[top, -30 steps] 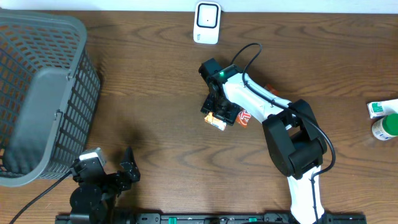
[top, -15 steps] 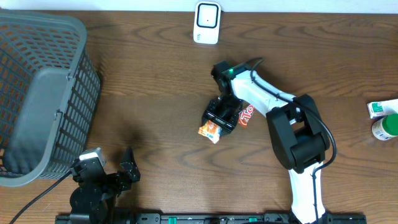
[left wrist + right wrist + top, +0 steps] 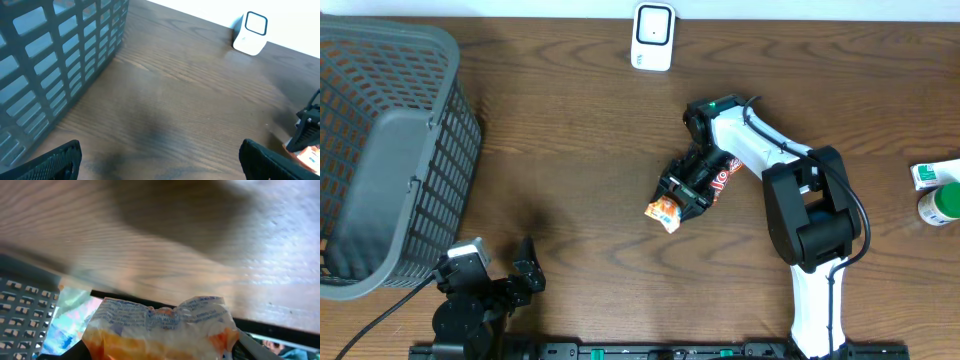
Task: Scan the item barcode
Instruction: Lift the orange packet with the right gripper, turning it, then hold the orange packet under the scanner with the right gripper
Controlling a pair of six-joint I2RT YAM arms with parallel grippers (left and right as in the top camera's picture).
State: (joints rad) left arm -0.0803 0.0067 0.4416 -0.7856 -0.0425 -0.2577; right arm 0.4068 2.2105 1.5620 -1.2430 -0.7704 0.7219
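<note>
Snack packet (image 3: 663, 212) sits right of the overhead view's centre, clamped in the right hand (image 3: 688, 186). Its crumpled orange end pokes out toward the lower left of the hand, and a separate red-and-white packet shows on the upper-right side. Whether the orange end touches the tabletop (image 3: 570, 150) cannot be told from above. The right wrist view has the packet (image 3: 160, 325) filling the bottom of the frame between the 2 fingers – a wrinkled white edge with blue print on top, orange below – with blurred wood grain behind it.

A white scanner (image 3: 653, 36) stands at the top edge of the overhead view, well apart from the packet and up-left of it. From the left wrist it appears in the upper right of the frame (image 3: 252, 33), while the packet's orange corner (image 3: 306, 153) peeks in at the lower right edge.

At the lower left of the overhead view the left hand (image 3: 162, 157) is spread wide and grips nothing, its 2 dark fingers at the bottom corners of its own camera's picture. Beside it, a grey slatted basket (image 3: 380, 150) fills the left side. At the far right edge lie a white-and-green box (image 3: 932, 173) and a green-capped bottle (image 3: 940, 205), close together.
</note>
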